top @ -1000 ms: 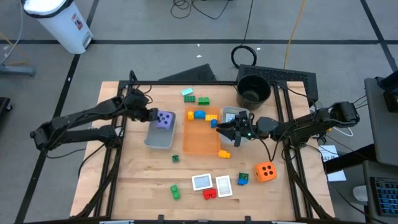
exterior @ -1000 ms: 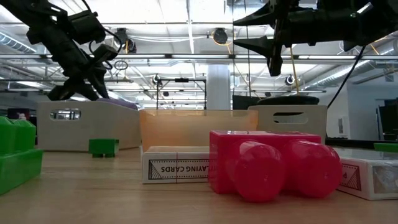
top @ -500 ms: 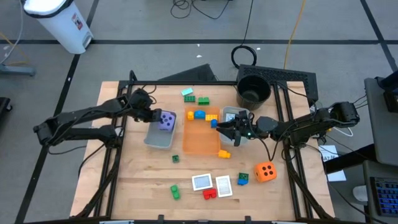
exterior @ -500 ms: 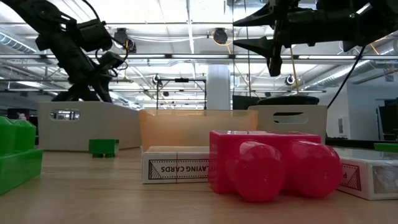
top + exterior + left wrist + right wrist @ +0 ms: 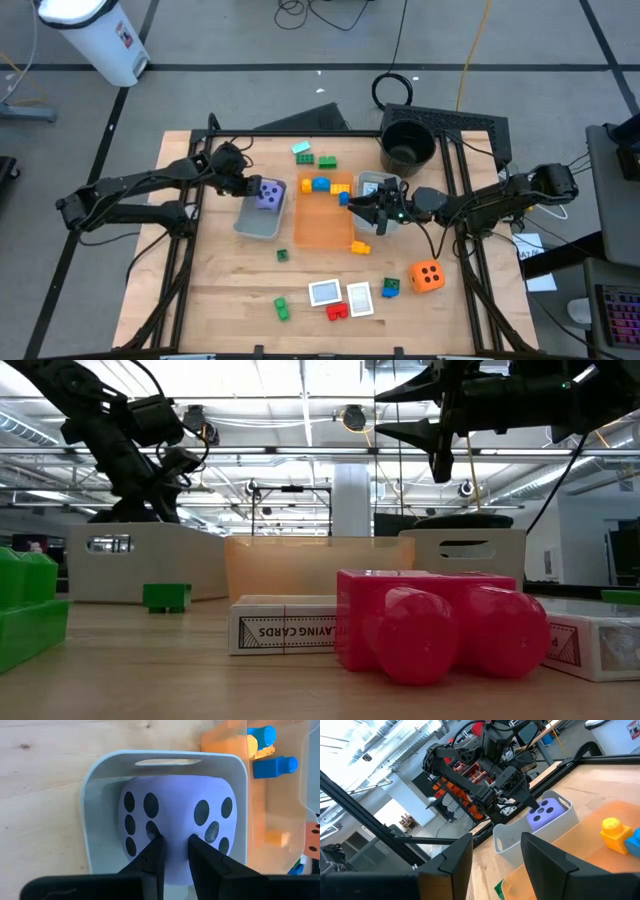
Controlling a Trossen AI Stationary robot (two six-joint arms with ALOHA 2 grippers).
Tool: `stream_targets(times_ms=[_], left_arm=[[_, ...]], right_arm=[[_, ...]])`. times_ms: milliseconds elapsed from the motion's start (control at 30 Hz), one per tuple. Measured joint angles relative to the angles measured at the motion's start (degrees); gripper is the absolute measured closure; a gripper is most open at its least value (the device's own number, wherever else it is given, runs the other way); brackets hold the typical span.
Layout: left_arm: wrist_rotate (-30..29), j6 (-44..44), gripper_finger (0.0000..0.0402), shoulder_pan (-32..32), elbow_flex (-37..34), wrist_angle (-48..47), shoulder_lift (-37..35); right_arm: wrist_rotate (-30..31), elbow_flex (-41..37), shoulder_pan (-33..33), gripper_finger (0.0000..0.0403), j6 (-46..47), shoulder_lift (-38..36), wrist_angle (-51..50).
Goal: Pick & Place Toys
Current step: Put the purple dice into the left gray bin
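Left gripper (image 5: 174, 851): fingers nearly together, tips against purple die (image 5: 175, 827) in grey tray (image 5: 95, 795)
Right gripper (image 5: 352, 204): fingers apart, empty, above right-hand grey tray, tips at orange tray's edge

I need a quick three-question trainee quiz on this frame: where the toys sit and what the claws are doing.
1. True or false: the purple die sits in the grey tray.
2. Which claw is at the purple die? A) left claw B) right claw
3. Fill in: the orange die rests on the ____, outside every tray.

Key:
1. True. The left wrist view shows it filling the tray.
2. A. Its fingers are nearly shut on a pinch of the die's face; the right claw hangs empty over the right-hand grey tray.
3. Table.
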Motion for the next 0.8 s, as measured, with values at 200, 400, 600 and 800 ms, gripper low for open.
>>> stream_targets(times_ms=[200, 400, 600, 800], left_arm=[[-0.4, 1.0, 0.031, 0.0, 0.0, -0.2, 0.0], [-2.5, 0.9, 0.0243, 0.0, 0.0, -0.4, 0.0], [-2.8, 1.0, 0.0198, 0.0, 0.0, 0.5, 0.0], [-1.3, 0.9, 0.0188, 0.0, 0.8, 0.7, -1.5]], right_arm=[[0.0, 0.0, 0.0, 0.0243, 0.0, 0.0, 0.0], [0.0, 0.0, 0.0, 0.0243, 0.0, 0.0, 0.0], [0.0, 0.0, 0.0, 0.0243, 0.0, 0.0, 0.0], [0.0, 0.0, 0.0, 0.0243, 0.0, 0.0, 0.0]])
